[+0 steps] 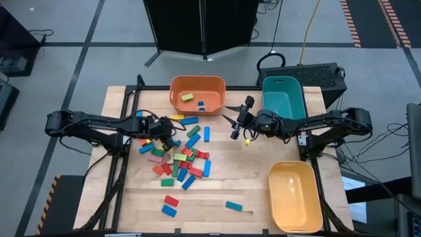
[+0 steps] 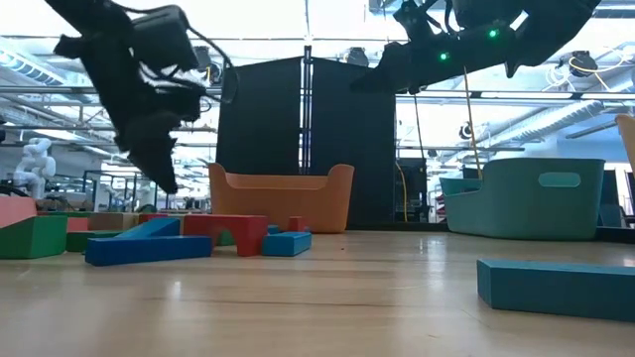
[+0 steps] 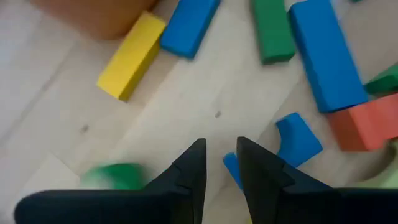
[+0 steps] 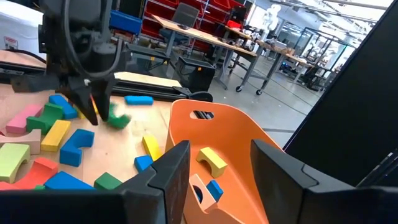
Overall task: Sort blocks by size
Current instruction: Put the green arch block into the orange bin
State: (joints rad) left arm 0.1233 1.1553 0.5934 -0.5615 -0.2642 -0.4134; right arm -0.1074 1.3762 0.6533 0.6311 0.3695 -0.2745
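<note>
Presently, operator, your inventory: left gripper (image 1: 172,141) above the pile of blocks (image 1: 174,155) on the wooden table (image 1: 217,197), fingers (image 3: 189,171) nearly together with only a narrow slit, nothing seen between them; right gripper (image 1: 233,122), jaws apart and empty, raised beside the orange bin (image 1: 197,94), which holds a yellow block (image 4: 212,160) and a blue one. Teal bin (image 1: 283,97) and yellow bin (image 1: 294,195) stand on the right; a few blue and red blocks lie apart near the front edge.
</note>
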